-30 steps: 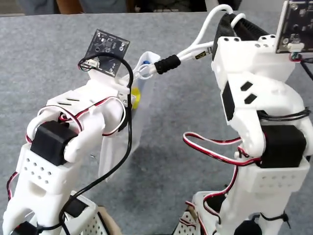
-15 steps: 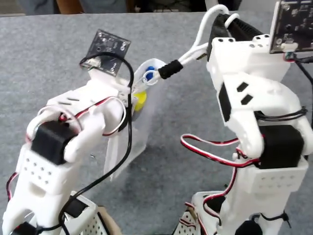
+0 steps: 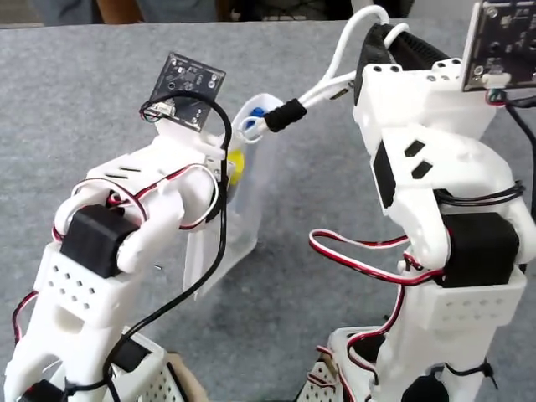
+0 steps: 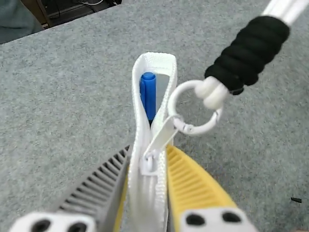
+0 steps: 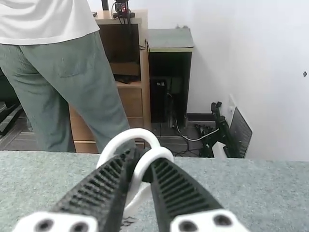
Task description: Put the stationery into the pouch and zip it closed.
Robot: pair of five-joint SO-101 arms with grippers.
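Observation:
A translucent white pouch (image 3: 239,209) hangs upright above the table, and my left gripper (image 3: 231,167) is shut on its upper edge. In the left wrist view the grey and yellow fingers (image 4: 193,186) clamp the white zip (image 4: 147,164) from both sides. A blue pen (image 4: 147,94) stands inside the still-open end. The zip pull (image 4: 160,137) is clipped to a white ring (image 4: 193,108) on a cord with a black sleeve (image 4: 247,48). My right gripper (image 5: 137,166), seen at the back right (image 3: 395,38), is shut on the cord's white loop (image 5: 145,159).
Grey felt covers the table (image 3: 92,92) all round the pouch. Both white arm bodies (image 3: 435,209) and their bases crowd the near edge, with red and black wires hanging between them. The left wrist's camera board (image 3: 186,90) sticks up beside the pouch.
The right arm has shifted slightly left, carrying the cord and ring with it. The pouch's lower end has swung a little to the right. Both grips are unchanged.

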